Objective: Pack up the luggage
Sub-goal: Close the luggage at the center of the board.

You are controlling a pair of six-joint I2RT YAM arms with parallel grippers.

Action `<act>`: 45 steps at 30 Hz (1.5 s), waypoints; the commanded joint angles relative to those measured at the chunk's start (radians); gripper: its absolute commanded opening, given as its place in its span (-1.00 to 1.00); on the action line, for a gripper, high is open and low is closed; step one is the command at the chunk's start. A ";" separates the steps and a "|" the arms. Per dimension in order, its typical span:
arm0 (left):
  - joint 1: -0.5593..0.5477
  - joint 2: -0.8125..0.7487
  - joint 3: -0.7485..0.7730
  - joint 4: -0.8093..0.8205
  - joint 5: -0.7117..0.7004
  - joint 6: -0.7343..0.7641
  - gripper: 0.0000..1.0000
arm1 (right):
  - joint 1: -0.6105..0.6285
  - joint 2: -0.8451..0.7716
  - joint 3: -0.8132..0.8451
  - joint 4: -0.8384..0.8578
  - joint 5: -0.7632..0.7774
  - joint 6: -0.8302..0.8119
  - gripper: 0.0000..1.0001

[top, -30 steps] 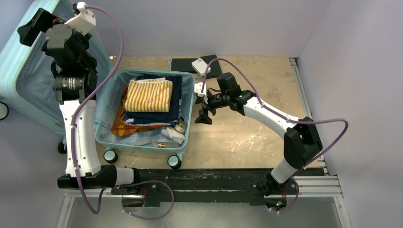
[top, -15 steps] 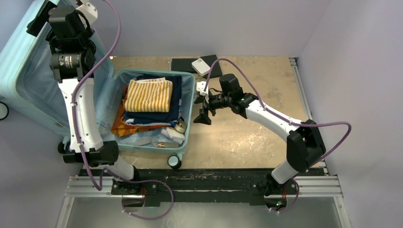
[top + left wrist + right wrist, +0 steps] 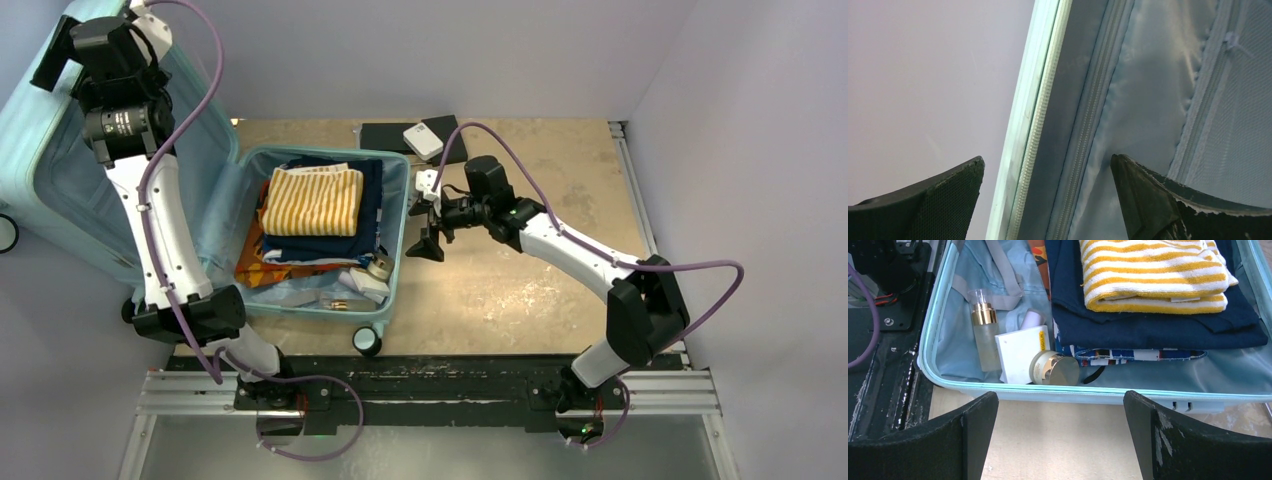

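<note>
Overhead, far left: left gripper point(image 3: 55, 55) has come down to the raised lid of the luggage point(image 3: 60, 200); packed half lies centre-left. Left wrist: jaws spread, straddling lid rim, so closing looks next. Right wrist: right gripper point(image 3: 1059, 395) spread, idle beside packed half.

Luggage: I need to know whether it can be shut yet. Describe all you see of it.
The luggage is a pale mint hard shell with blue fabric lining, zipper edges and small wheels. It lies open: the base flat on the table, holding folded clothes and toiletries, the lid tilted up at left. The open left gripper faces the lid's rim.
</note>
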State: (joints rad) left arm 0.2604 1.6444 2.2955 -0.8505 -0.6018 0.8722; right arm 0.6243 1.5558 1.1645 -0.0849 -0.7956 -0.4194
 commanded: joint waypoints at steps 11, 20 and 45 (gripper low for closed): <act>0.192 -0.069 -0.157 0.058 0.171 -0.035 0.26 | 0.000 -0.004 0.010 0.028 0.020 -0.016 0.98; 0.191 -0.100 -0.174 0.035 0.227 -0.052 -0.26 | 0.000 -0.044 0.071 0.011 0.106 0.024 0.98; -0.086 -0.174 -0.183 -0.098 0.217 -0.167 -0.38 | -0.009 0.008 0.231 0.128 0.077 0.253 0.77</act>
State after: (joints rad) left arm 0.2535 1.4670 2.1372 -0.8482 -0.3786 0.7956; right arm 0.6159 1.5536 1.3422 -0.0479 -0.6727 -0.2512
